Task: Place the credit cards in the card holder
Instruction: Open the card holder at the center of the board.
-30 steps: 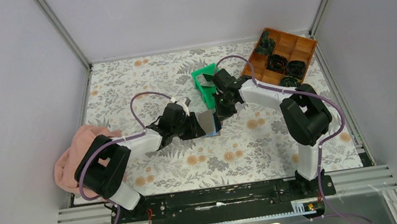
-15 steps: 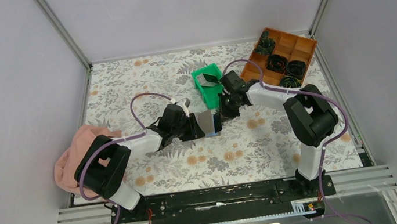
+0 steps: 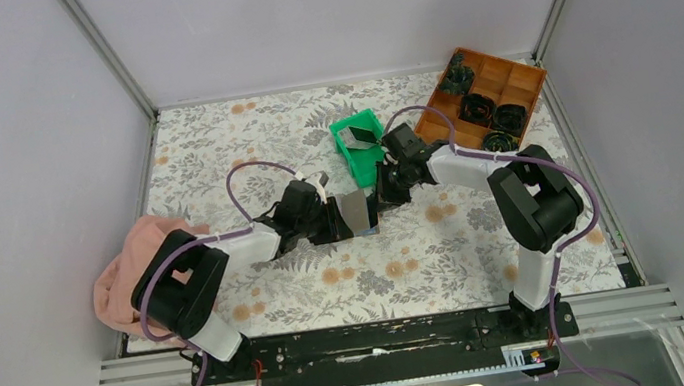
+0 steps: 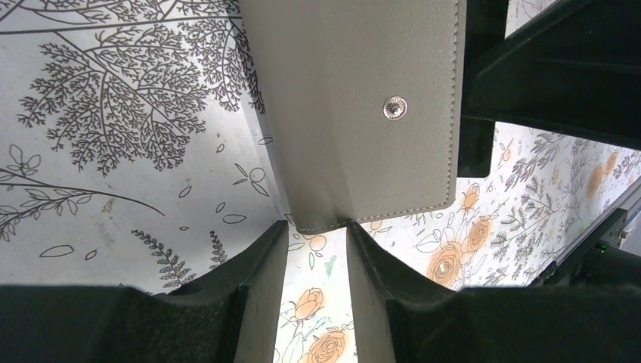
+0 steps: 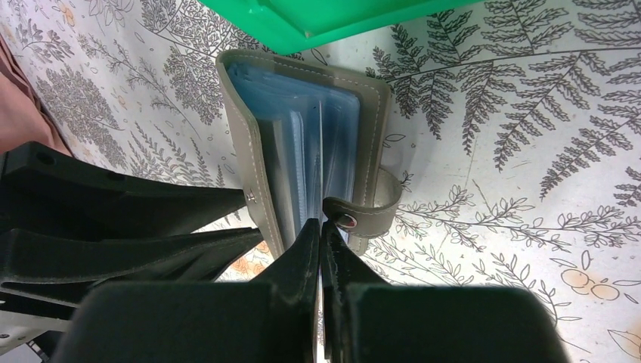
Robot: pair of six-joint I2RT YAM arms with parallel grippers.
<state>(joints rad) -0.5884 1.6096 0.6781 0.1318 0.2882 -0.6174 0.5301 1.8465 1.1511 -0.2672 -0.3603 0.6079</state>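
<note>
Fingers pressed together, on a card or not I cannot tell, the right gripper point(image 5: 321, 224) noses into the blue sleeves of the card holder point(image 5: 302, 136) at frame centre, steadied by the left gripper point(image 4: 317, 234) for loading; a credit card point(image 3: 357, 136) lies in the green bin point(image 3: 359, 165) just above.

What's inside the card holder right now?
Blue plastic sleeves fill the card holder, steadied by the left gripper. The right gripper covers their lower ends; what lies there is hidden.
</note>
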